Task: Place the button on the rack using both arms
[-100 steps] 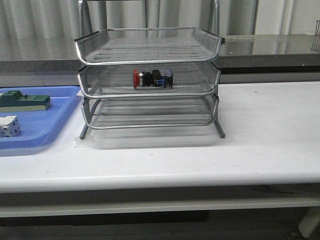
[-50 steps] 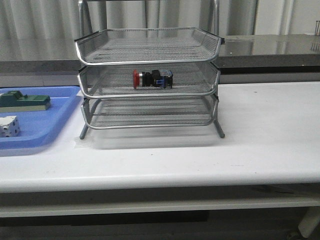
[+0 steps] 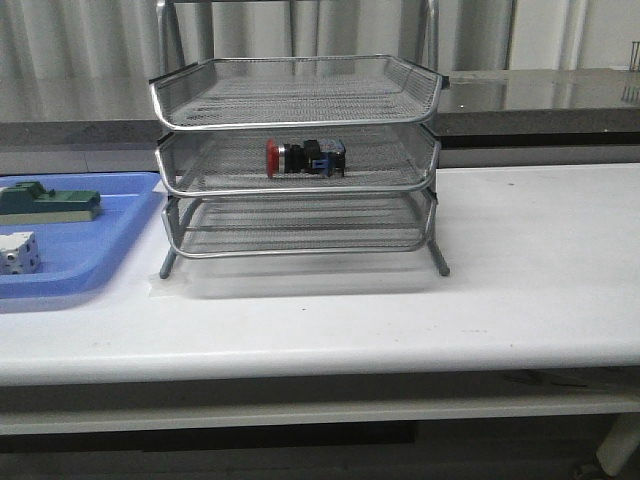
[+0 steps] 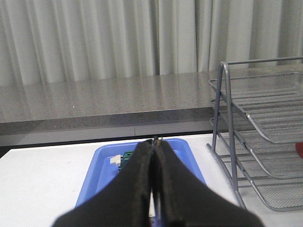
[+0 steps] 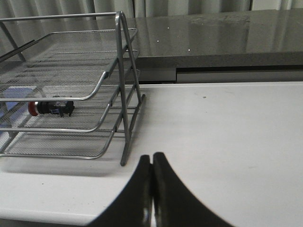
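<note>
button (image 3: 305, 158) | lying sideways, middle rack (image 3: 300, 180) tier | red cap left

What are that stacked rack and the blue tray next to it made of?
The rack looks like silvery metal: fine woven mesh trays with shiny wire rims on a tube frame. The blue tray is probably moulded plastic, judging by its smooth, even colour, soft sheen and rounded rim.

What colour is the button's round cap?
Red. The button lies in the rack's middle tray, clearest in the front view.
</note>
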Motion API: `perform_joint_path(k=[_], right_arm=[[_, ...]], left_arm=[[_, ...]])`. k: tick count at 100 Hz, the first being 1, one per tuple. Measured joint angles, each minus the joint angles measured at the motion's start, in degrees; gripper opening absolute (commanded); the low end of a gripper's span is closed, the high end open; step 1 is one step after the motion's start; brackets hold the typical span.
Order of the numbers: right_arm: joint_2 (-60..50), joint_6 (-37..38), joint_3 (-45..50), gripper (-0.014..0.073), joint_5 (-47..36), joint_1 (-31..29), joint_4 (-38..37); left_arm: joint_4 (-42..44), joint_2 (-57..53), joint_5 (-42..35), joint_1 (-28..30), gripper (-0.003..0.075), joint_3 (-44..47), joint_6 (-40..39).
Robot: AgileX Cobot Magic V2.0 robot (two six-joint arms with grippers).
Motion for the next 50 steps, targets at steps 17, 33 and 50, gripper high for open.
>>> perform_joint_path(k=[17,33,50], right_arm=[[-6.8,1.1,4.3,-0.0057,-0.1,0.0,-3.3],[-13.4,1.2,7.7,-0.0057,-0.2,-0.2,-5.7],[-17.6,1.3,10.6,-0.0057,-0.5,-2.2,-6.5]], left_arm=[[0.0,0.0,0.0,0.0,-0.0021,0.0,0.0],[0.0,0.0,0.0,0.0,-0.0021,0.0,0.0],[0.0,-0.1,0.0,0.0,-0.0021,0.0,0.0]])
